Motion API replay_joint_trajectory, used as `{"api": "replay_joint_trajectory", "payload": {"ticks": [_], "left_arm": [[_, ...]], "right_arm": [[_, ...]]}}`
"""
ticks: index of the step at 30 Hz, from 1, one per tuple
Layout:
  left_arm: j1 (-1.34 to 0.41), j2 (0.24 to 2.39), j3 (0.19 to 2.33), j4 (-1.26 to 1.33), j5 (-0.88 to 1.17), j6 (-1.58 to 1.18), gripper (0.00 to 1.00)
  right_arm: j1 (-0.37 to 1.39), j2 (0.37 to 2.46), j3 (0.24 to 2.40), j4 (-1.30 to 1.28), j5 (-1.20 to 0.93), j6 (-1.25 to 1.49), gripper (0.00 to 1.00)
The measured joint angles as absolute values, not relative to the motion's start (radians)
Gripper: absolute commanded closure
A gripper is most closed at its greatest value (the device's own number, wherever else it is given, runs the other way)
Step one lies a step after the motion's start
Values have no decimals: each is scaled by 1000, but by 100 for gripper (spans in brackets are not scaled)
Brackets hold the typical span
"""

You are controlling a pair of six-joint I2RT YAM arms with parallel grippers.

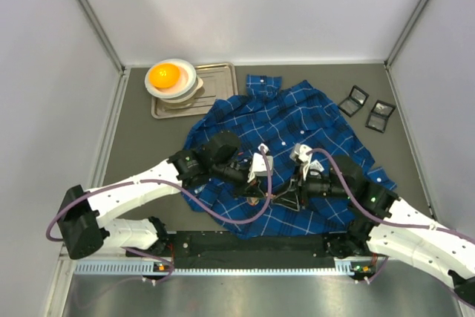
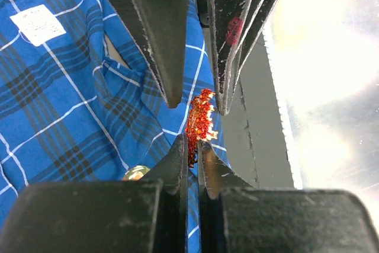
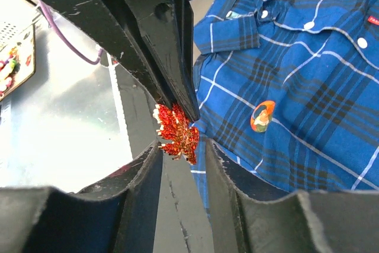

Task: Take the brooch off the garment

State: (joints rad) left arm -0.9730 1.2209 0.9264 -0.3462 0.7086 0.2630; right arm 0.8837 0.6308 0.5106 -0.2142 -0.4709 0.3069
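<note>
Held above the dark-blue plaid shirt (image 1: 297, 113), which is spread on the grey tabletop (image 1: 141, 146), is a red glittery leaf-shaped brooch (image 3: 176, 131). There the left fingers (image 2: 174, 167) are pinched shut on the brooch. Opposite, the right fingers (image 3: 142, 176) stand partly open, one on each side of the brooch, gripping nothing; a round orange badge (image 3: 262, 115) is pinned further up the shirt

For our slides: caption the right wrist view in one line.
Red leaf brooch held in the left fingertips, between the open right jaws.
</note>
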Motion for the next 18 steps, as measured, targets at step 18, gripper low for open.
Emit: {"api": "replay_joint_trajectory", "payload": {"ticks": [18], "left_arm": [[-874,1296,946,-291,859,71,75]], "right_arm": [[886,628,512,-167,-389,398,100]]}}
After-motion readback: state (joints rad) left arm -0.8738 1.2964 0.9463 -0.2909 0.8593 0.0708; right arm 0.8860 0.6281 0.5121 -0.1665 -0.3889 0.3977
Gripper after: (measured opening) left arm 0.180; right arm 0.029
